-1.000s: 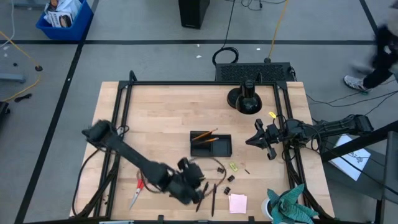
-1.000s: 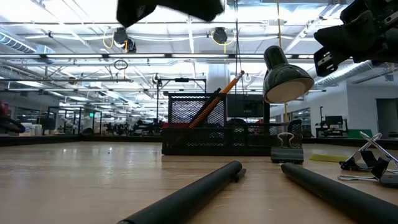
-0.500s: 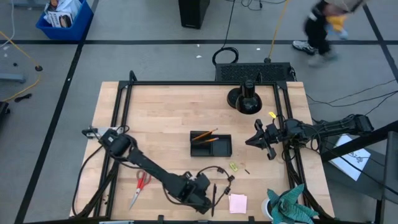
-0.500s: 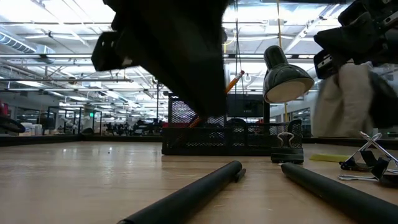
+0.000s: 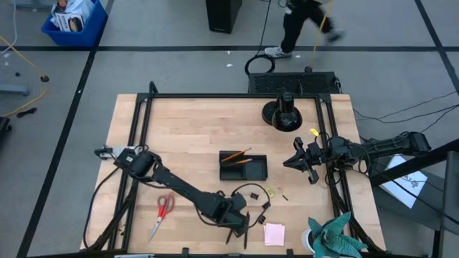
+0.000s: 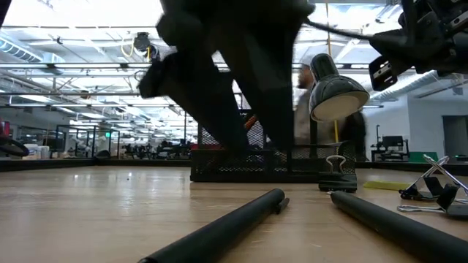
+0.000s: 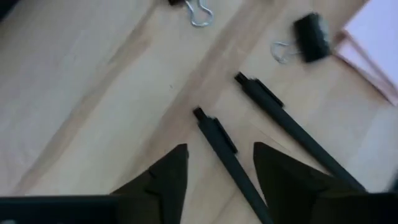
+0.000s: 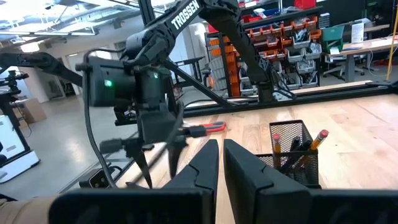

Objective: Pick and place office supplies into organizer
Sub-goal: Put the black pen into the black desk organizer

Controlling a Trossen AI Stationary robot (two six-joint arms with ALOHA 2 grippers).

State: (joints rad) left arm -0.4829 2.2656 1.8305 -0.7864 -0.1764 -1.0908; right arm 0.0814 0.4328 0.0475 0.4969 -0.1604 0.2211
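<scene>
1. Left gripper (image 7: 214, 177) hangs low over the near edge of the light wooden table (image 5: 179, 129), fingers spread, pinching nothing.
2. A thin black pen (image 7: 227, 155) lies flat on the wood with its lower length running between the two spread fingertips; whether they touch it I cannot tell. A second thin black pen (image 7: 292, 130) lies just beside it, outside the fingers.
3. Near the pens: a small black binder clip (image 7: 308, 37) with wire handles, and the corner of a pink sticky-note pad (image 7: 373, 43).
4. Red-handled scissors (image 5: 163, 212) lie flat, well apart from the gripper, towards the left arm's base.
5. Black mesh desk organizer (image 5: 243, 167) stands mid-table. It holds two orange pencils (image 5: 237, 158), tilted against its walls; other contents are not discernible.
6. Right gripper (image 5: 300, 160) hovers beside the organizer on the right side, fingers pressed together, empty.
</scene>
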